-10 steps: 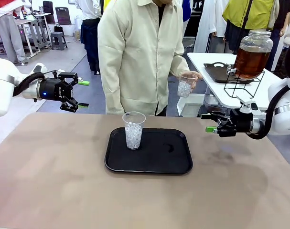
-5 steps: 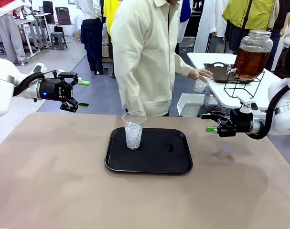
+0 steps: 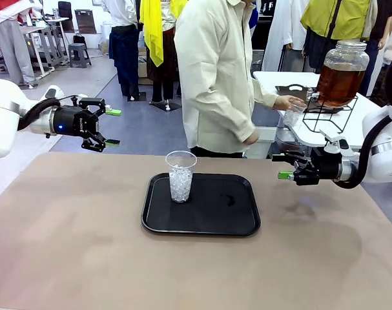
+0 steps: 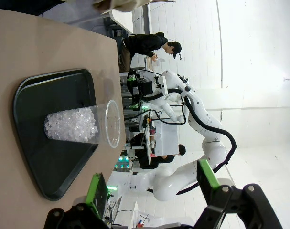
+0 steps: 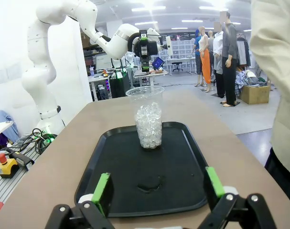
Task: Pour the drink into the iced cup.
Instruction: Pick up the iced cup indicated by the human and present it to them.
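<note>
A clear plastic iced cup (image 3: 181, 175) stands upright on the left part of a black tray (image 3: 215, 216). The drink (image 3: 338, 84) is amber liquid in a large glass jar with a silvery lid, on a wire stand on a white side table. A person's hand (image 3: 287, 101) holds a second iced cup (image 3: 291, 117) close to the jar's stand. My left gripper (image 3: 113, 127) hangs open, up and to the left of the tray. My right gripper (image 3: 281, 165) is open just right of the tray. Both wrist views face the tray's iced cup (image 4: 82, 125) (image 5: 148, 118) past open, empty grippers (image 4: 152, 183) (image 5: 158, 183).
The person in a cream coat (image 3: 215, 71) stands at the table's far edge, leaning toward the white side table (image 3: 292, 126), which also carries a dark tray (image 3: 292, 95). The brown tabletop (image 3: 86, 245) lies bare around the black tray. Other people stand farther back.
The person has stepped to the right and carried the second iced cup from waist height over to the jar's stand. Both arms and the cup on the tray have stayed still.
</note>
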